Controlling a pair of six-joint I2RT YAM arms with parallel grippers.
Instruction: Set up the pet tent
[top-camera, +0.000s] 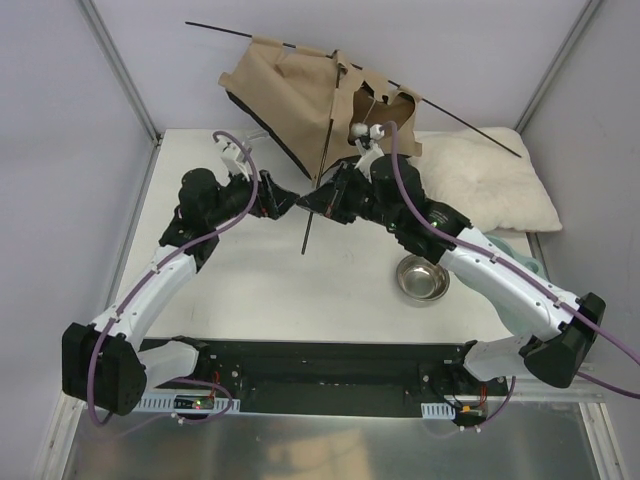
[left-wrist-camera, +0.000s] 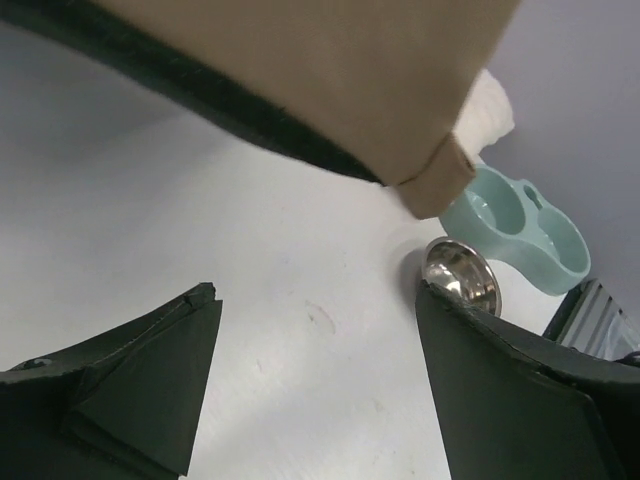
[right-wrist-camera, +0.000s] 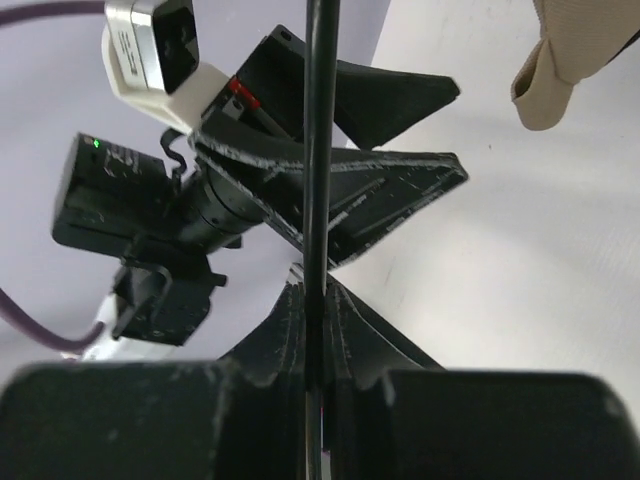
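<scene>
Pet tent (top-camera: 290, 95), one, sags at the far edge of the table (top-camera: 250, 290), beyond and left of the one steel bowl (top-camera: 422, 278). Two black poles: a long pole (top-camera: 470, 133) across its top, a second pole (right-wrist-camera: 318, 150) slanting down left of the bowl. Right claw (right-wrist-camera: 318, 300) is clamped on that second pole; left claw (left-wrist-camera: 315, 300), further left of the bowl, stands apart around nothing. One pillow (top-camera: 490, 180) lies behind the bowl, one teal double dish (left-wrist-camera: 520, 225) beside it. The bowl's inside is bare metal.
</scene>
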